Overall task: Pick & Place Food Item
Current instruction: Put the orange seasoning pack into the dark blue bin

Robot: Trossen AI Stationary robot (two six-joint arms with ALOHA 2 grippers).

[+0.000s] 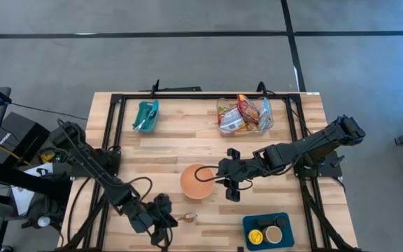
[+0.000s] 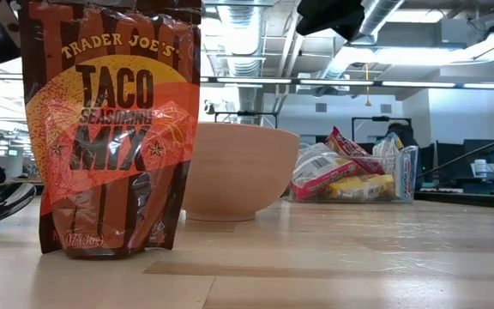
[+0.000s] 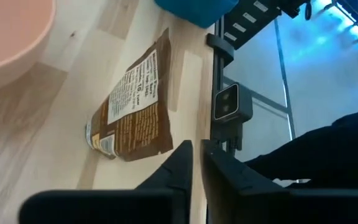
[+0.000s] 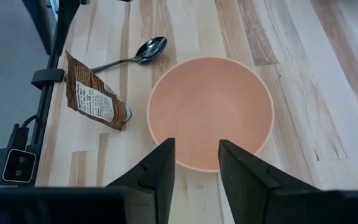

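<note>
The food item is a brown-and-orange taco seasoning packet (image 2: 110,129). It stands upright on its bottom edge near the table's front edge (image 1: 189,218), next to a peach bowl (image 1: 198,180). My left gripper (image 3: 197,149) is shut with nothing between its fingers. It hovers close to the packet (image 3: 132,106), on its left side, without touching it. My right gripper (image 4: 194,165) is open and hangs above the bowl's (image 4: 210,112) right rim, also holding nothing. It can be seen in the high view too (image 1: 229,175).
A metal spoon (image 4: 135,56) lies beyond the packet (image 4: 95,99). At the back stand a teal tray (image 1: 145,115) and a clear bin of snack bags (image 1: 243,115). At the front right is a blue tray of round items (image 1: 268,231). A small camera block (image 3: 232,106) sits on the front rail.
</note>
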